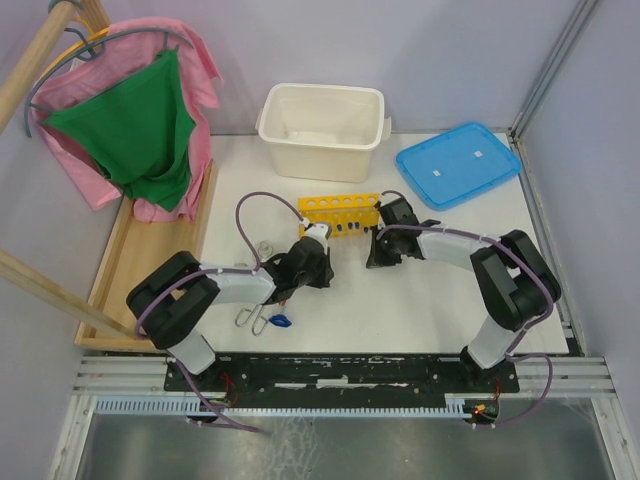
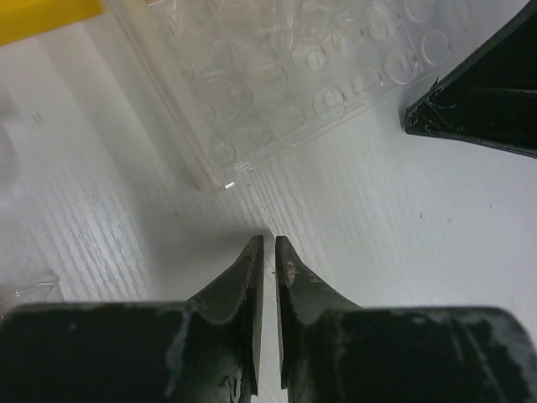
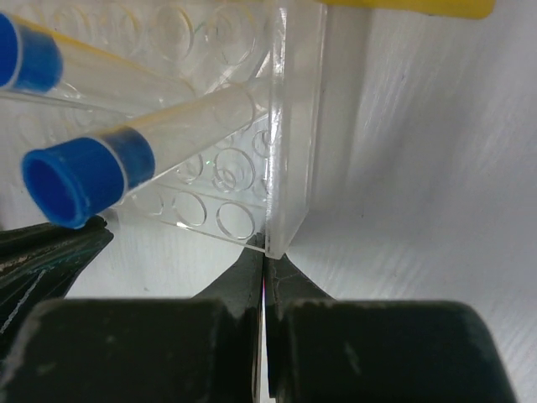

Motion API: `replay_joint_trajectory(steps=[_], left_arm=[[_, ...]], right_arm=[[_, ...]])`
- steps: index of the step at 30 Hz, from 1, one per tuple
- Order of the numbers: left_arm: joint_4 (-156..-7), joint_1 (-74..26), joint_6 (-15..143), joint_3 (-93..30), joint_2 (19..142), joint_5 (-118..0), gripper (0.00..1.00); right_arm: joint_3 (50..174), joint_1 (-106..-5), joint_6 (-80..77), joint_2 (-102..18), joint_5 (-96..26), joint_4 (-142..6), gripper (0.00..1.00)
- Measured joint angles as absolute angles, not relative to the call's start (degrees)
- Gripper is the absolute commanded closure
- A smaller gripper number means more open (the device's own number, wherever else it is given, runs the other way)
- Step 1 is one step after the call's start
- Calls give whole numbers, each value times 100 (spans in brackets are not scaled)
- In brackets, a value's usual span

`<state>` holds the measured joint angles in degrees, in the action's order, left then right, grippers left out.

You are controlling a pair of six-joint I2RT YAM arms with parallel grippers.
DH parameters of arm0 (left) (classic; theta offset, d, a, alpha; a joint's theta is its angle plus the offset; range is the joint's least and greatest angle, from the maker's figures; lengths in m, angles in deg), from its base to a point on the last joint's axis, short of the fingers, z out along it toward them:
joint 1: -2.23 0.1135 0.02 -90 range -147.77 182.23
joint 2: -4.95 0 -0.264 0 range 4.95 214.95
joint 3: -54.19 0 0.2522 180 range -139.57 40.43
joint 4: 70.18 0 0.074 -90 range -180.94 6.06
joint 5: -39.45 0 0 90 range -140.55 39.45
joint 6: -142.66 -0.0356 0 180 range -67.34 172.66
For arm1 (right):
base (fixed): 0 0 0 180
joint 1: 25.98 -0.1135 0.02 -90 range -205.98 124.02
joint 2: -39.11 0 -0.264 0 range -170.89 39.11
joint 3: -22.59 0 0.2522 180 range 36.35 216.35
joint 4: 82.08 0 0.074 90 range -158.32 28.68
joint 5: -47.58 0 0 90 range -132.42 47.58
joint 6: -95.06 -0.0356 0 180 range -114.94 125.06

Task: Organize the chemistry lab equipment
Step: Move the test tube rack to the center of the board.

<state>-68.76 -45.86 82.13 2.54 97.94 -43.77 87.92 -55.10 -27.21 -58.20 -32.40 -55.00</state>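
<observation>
Yellow rack (image 1: 340, 211) sits mid-frame on the desk (image 1: 420, 310); blue-capped tubes (image 3: 84, 176) sit in a clear rack (image 3: 294, 101), tongs (image 1: 251, 318) lower left. Left claw (image 2: 268, 243) barely ajar, right claw (image 3: 264, 256) closed, both empty. Sorting looks mostly undone.

Yellow plastic rack (image 1: 340, 208), clear glossy tubes (image 3: 193, 117), matt wht table (image 2: 403, 218)

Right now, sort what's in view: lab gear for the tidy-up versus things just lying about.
For the job:
- yellow test-tube rack
- clear test-tube rack
- blue-capped tubes
- metal tongs

Just lying about:
- white tub
- blue lid
- pink and green clothes on a hanger
- wooden tray
</observation>
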Motion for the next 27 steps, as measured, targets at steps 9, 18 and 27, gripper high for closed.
replay_joint_trajectory(steps=[9,18,27], left_arm=[[-6782,-4479,8043,-94,10098,-4141,80],[-6727,-3823,7815,-526,10502,-4123,79],[-6662,-3469,7614,-843,10773,-4025,78]], right_arm=[[9380,-5510,-2680,-6314,-3465,-5568,99],[9830,-5510,-2656,-6679,-3596,-5611,99],[10246,-5510,-2590,-7016,-3607,-5666,98]])
